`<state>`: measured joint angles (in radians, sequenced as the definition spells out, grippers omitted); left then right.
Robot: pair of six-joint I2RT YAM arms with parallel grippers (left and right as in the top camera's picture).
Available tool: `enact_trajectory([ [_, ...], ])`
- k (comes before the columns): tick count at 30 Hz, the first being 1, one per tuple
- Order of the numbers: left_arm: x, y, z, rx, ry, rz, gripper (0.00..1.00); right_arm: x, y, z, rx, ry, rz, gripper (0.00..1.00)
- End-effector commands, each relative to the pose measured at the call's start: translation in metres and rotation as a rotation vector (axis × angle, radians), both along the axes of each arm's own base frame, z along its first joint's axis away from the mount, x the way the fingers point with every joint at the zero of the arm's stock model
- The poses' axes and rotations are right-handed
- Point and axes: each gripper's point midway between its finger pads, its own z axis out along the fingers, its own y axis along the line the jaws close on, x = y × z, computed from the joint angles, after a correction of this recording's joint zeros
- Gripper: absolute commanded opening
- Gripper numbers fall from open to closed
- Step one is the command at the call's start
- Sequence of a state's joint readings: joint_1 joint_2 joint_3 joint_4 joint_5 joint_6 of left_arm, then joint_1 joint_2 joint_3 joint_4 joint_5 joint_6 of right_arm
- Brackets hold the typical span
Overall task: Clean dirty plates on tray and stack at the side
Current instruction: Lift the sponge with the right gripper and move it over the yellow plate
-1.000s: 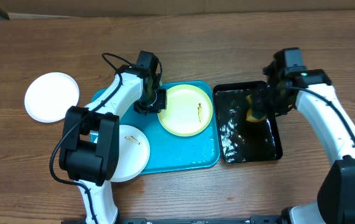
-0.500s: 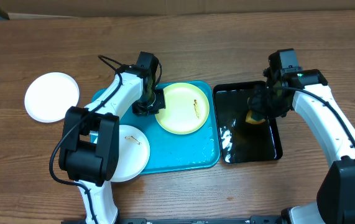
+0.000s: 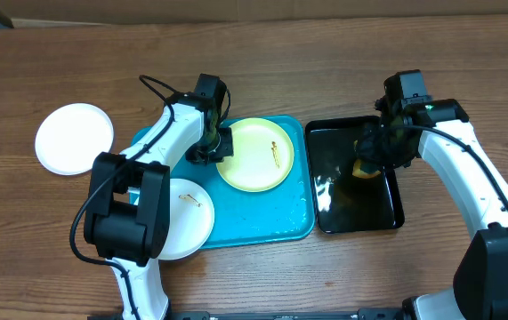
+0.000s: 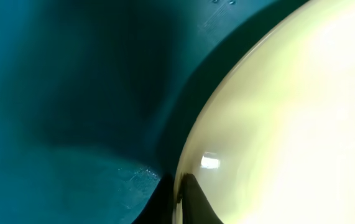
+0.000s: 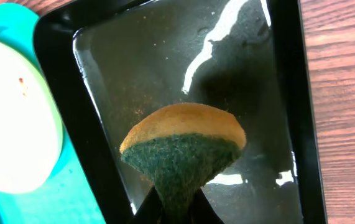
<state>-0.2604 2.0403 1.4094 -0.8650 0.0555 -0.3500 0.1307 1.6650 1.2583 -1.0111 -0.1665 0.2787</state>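
A pale yellow-green plate (image 3: 254, 154) with a small dark smudge lies tilted over the back of the turquoise tray (image 3: 262, 222). My left gripper (image 3: 213, 149) is shut on its left rim; up close its black fingers (image 4: 193, 202) pinch the edge of the yellow-green plate (image 4: 289, 124). A white plate (image 3: 182, 218) with a smudge sits at the tray's front left. Another white plate (image 3: 74, 138) rests on the table to the left. Over the black tray (image 3: 391, 209), my right gripper (image 3: 374, 158) is shut on a yellow and green sponge (image 5: 180, 146).
The black tray (image 5: 165, 62) holds a shiny film of water. Bare wooden table (image 3: 325, 62) surrounds both trays. A cable loops from the left arm (image 3: 160, 89) above the turquoise tray.
The left gripper has dragged the yellow-green plate leftward and slightly back across the tray. The right gripper with the sponge has shifted a little over the black tray.
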Motion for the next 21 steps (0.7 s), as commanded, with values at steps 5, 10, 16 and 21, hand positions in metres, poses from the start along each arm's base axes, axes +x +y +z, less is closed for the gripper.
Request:
enact_trajectory([
  [5, -0.002, 0.005, -0.007, 0.028, 0.011, -0.035, 0.07, 0.011, 0.066, 0.030, 0.326, -0.101, 0.180, 0.04],
  [10, -0.002, 0.005, -0.007, 0.028, 0.011, -0.035, 0.07, 0.017, 0.103, 0.037, 0.333, -0.181, 0.276, 0.04],
  [16, -0.003, 0.005, -0.007, 0.028, 0.012, -0.036, 0.08, 0.031, 0.140, 0.021, 0.216, -0.250, 0.253, 0.04],
  [21, -0.004, 0.006, -0.007, 0.029, 0.015, -0.036, 0.08, 0.041, 0.171, -0.004, 0.174, -0.291, 0.285, 0.04],
])
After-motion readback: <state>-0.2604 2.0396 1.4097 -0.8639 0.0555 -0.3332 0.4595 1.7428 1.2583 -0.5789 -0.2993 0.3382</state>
